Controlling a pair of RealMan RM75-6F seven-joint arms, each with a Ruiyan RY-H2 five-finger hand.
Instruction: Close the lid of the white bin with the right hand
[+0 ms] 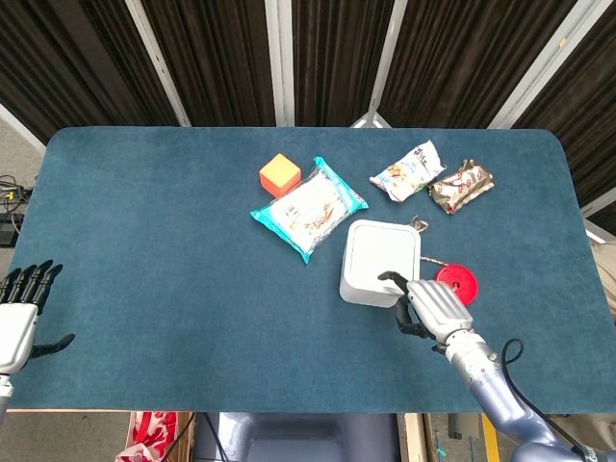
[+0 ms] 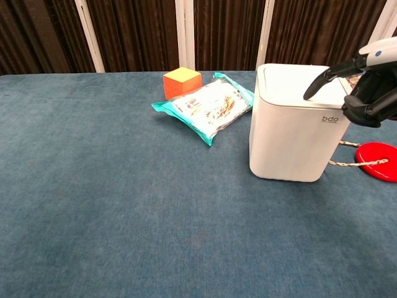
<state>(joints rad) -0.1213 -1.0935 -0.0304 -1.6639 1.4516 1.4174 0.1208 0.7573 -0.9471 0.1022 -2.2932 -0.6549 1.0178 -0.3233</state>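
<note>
The right hand [image 1: 431, 306] hangs at the near right corner of the white bin [image 1: 379, 262], one dark finger stretched out over the lid [image 2: 296, 82] (touching or just above it, the views do not settle) and the rest curled in on nothing. The lid lies flat on the bin, which stands right of the table's [image 1: 144, 241] middle. Just beside it, to the right, lies a red disc [image 1: 455, 282] on a cord. Behind are a teal snack pack [image 1: 309, 209], an orange cube [image 1: 280, 174] and two wrappers [image 1: 408, 170]. The left hand [image 1: 19, 318] hovers at the table's near left edge, fingers straight and holding nothing.
</note>
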